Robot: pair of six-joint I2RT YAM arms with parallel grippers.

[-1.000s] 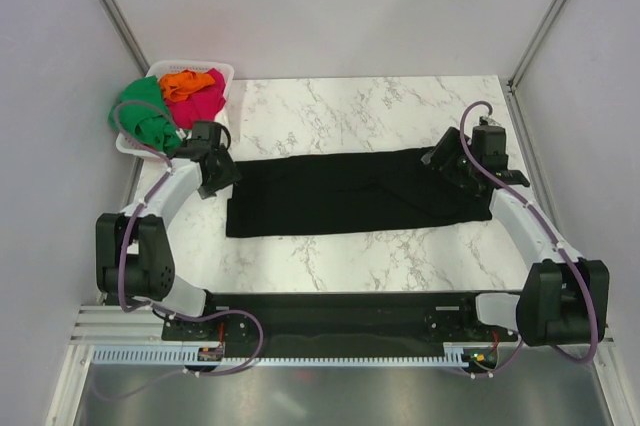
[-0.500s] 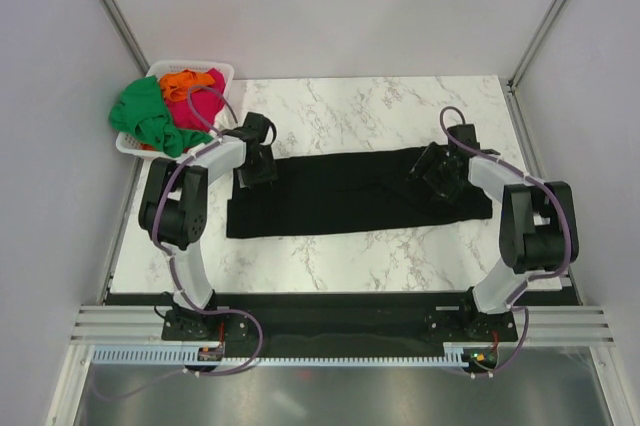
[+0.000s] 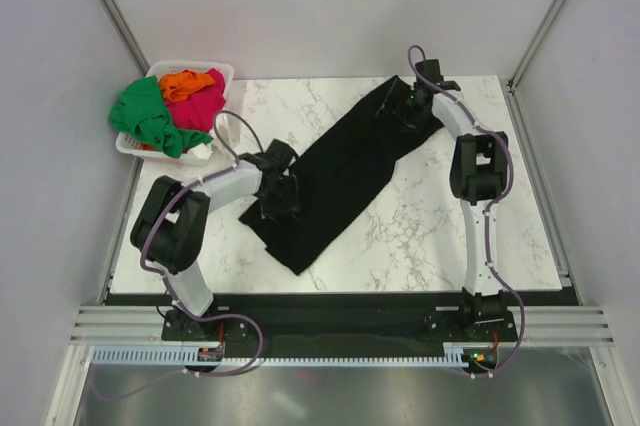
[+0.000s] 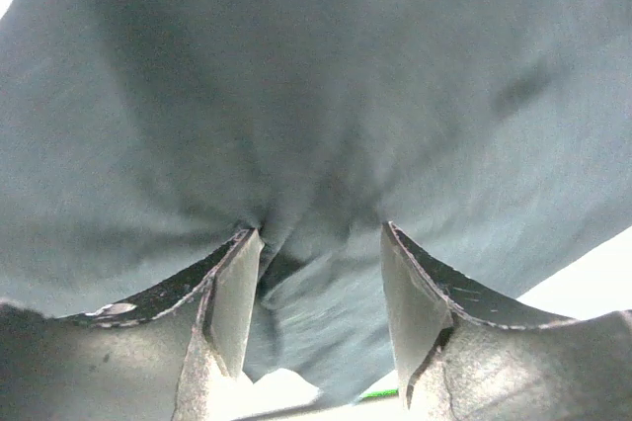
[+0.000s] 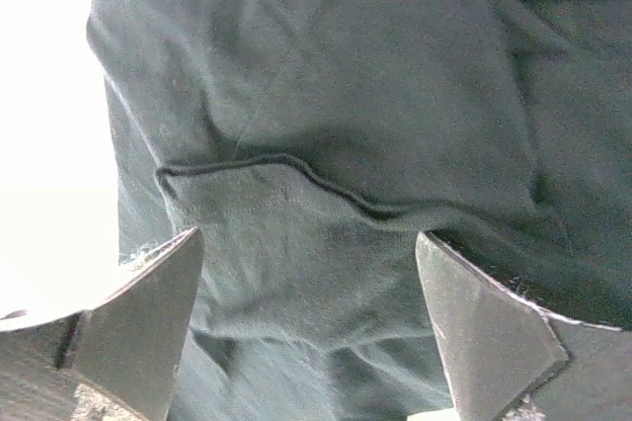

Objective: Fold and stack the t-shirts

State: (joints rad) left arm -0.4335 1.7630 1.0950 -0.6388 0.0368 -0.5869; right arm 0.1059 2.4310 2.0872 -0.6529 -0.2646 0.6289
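Observation:
The large black t-shirt [image 3: 340,171] lies folded into a long strip, running diagonally from the far right to the near left of the marble table [image 3: 440,226]. My left gripper [image 3: 280,194] presses on its left edge; in the left wrist view [image 4: 316,235] the jaws are partly apart with black cloth [image 4: 316,95] puckered at the left fingertip. My right gripper [image 3: 405,111] is at the far end, jaws wide apart over a hem [image 5: 296,169] in the right wrist view [image 5: 308,235]. Green [image 3: 145,116], orange [image 3: 185,81] and pink-red [image 3: 203,103] t-shirts lie bunched in the basket.
The white slotted basket [image 3: 225,71] stands at the far left corner of the table. Grey walls close in the left, right and back. A black rail [image 3: 330,311] with the arm bases runs along the near edge.
The black t-shirt has swung from lying left to right into a diagonal. My right gripper moved to the far edge with its end; my left gripper moved nearer and rightward on the other end.

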